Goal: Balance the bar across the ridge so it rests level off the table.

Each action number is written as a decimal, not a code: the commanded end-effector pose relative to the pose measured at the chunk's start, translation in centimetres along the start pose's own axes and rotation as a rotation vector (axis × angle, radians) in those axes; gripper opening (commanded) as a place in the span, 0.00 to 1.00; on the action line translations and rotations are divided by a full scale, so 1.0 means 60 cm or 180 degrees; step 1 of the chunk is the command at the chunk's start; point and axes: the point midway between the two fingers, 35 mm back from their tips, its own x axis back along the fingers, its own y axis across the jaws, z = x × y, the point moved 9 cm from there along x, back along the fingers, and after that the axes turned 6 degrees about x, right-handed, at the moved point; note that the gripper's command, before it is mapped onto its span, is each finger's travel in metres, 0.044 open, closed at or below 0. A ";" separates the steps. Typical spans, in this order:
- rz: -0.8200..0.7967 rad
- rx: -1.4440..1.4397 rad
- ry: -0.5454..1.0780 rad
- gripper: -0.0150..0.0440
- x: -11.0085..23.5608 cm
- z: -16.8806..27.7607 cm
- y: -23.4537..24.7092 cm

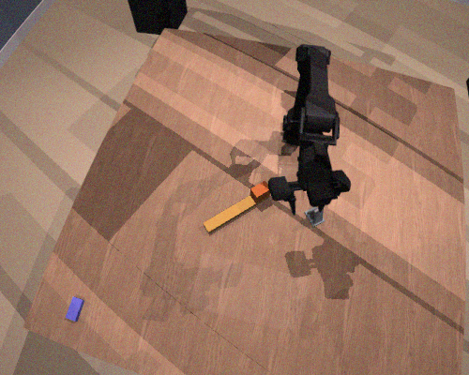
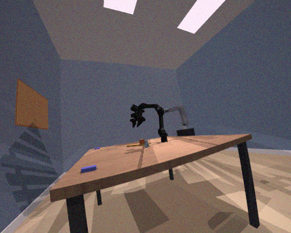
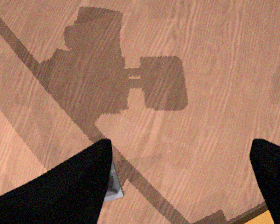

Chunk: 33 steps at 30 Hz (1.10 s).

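A yellow bar (image 1: 229, 214) (image 2: 132, 145) with an orange block (image 1: 259, 190) (image 2: 141, 141) at one end lies flat on the wooden table (image 1: 188, 94) (image 2: 180, 151). The ridge (image 1: 315, 217) (image 2: 146, 143), a small grey wedge, stands on the table a short way to the right of the bar's orange end, apart from it. My gripper (image 1: 307, 208) (image 2: 137, 123) (image 3: 183, 148) is open and empty. It hangs well above the table, over the ridge and the bar's orange end.
A small blue block (image 1: 74, 308) (image 2: 88, 168) lies near the table's front left corner. A black box (image 1: 157, 14) (image 2: 185, 132) stands beyond the far edge. The arm's base sits at the back of the table.
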 end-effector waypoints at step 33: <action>0.0762 -0.3558 0.1570 0.79 -0.053 0.147 -0.240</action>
